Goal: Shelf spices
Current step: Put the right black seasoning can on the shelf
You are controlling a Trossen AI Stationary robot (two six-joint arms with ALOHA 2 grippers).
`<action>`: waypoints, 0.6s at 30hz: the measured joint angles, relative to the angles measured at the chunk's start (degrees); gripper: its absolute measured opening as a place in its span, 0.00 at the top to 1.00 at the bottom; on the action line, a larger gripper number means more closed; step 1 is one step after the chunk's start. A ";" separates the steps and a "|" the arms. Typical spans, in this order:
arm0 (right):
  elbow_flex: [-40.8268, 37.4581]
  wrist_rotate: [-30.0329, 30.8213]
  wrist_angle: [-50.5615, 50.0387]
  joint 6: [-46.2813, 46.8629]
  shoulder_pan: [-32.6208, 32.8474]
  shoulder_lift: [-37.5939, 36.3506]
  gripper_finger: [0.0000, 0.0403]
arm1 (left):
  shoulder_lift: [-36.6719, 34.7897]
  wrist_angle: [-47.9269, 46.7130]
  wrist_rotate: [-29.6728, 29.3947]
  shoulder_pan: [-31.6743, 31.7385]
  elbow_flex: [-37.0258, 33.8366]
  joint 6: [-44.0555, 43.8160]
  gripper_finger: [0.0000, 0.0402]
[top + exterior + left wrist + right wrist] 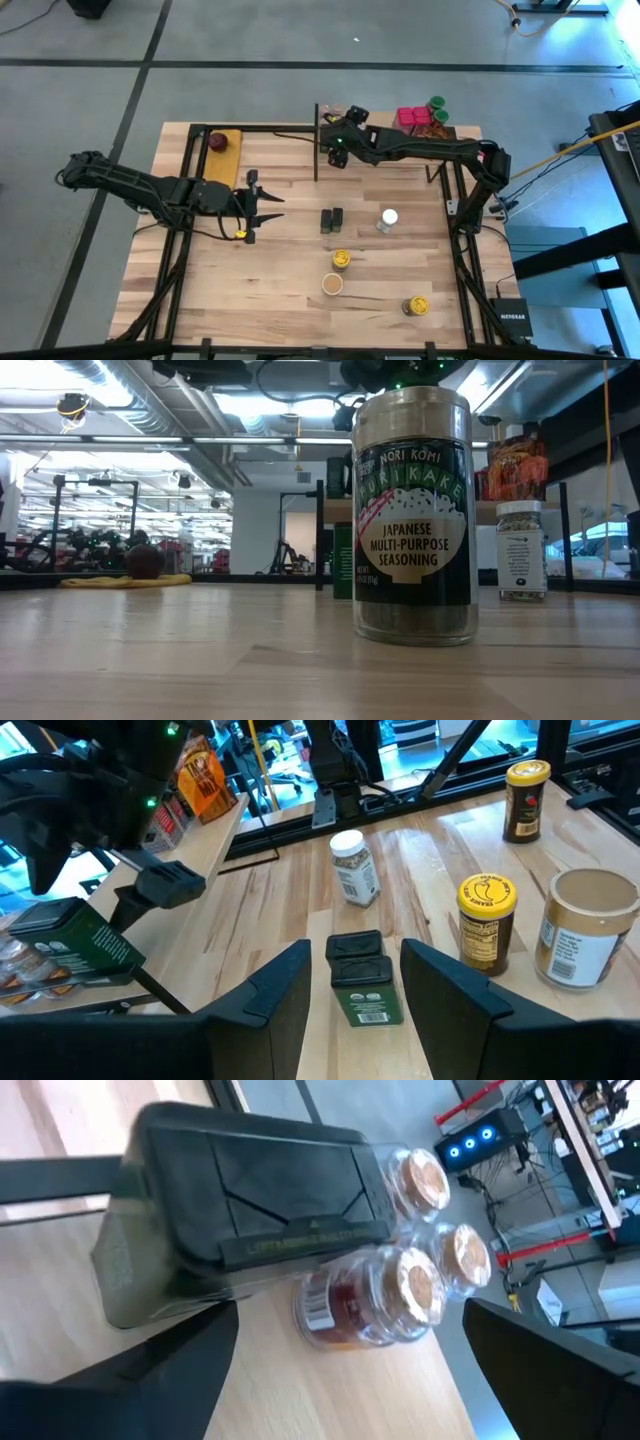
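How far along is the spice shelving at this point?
Done: red boxes, green-lidded jars and small tan-lidded jars sit on the shelf. In hand: the open right gripper is at a dark tin on the shelf; the open left gripper faces two dark tins. Left on the tabletop: those tins, a white-lidded jar, two yellow-lidded jars and a wide tan-lidded jar.

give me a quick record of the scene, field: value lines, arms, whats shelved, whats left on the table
left gripper: open, low over the table, facing two dark tins
right gripper: open, at the shelf, by a dark tin and tan-lidded jars
on shelf: red boxes, green-lidded jars
on table: white-lidded jar, yellow-lidded jars, tan-lidded jar
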 joint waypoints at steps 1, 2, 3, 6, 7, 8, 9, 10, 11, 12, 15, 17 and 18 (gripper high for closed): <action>-0.04 -0.28 0.34 -0.39 0.02 0.00 0.03 | 0.00 0.02 0.00 0.01 0.00 -0.02 0.63; -0.04 -0.45 0.84 -0.71 0.02 0.00 0.03 | 0.00 0.01 0.00 0.01 0.00 -0.08 0.63; -0.04 -0.72 1.33 -1.38 0.02 0.00 0.03 | 0.00 0.00 0.00 0.01 0.00 -0.22 0.63; -0.04 -2.34 2.16 -2.62 0.02 0.00 0.03 | 0.00 0.00 0.00 0.01 0.00 -0.22 0.63; -0.04 -2.88 2.42 -2.90 -0.02 0.00 0.03 | 0.00 -0.01 0.00 0.01 0.00 -0.22 0.63; -0.04 -3.26 2.56 -3.05 -0.04 0.00 0.03 | -0.02 0.00 0.00 -0.01 0.00 -0.22 0.63; -0.04 -3.36 2.59 -3.07 -0.03 0.00 0.03 | 0.00 0.00 0.00 -0.01 0.00 -0.20 0.63; -0.04 -3.35 2.59 -3.08 -0.02 0.00 0.03 | -0.02 -0.02 0.00 -0.01 0.00 -0.19 0.63; -0.04 -3.26 2.55 -3.08 -0.01 0.00 0.03 | 0.00 -0.03 0.00 0.00 0.00 -0.20 0.63; -0.04 -2.94 2.52 -3.09 0.00 0.00 0.03 | 0.00 -0.03 0.00 0.01 0.00 -0.22 0.63; -0.04 -1.26 2.59 -3.36 0.00 0.00 0.03 | -0.02 -0.03 0.00 -0.01 0.00 -0.22 0.63; -0.04 -0.72 2.56 -3.49 0.00 0.00 0.03 | 0.00 -0.03 0.00 -0.01 0.00 -0.22 0.63; -0.04 -0.42 2.47 -3.56 0.03 0.00 0.03 | 0.00 -0.03 0.00 0.01 0.00 -0.22 0.63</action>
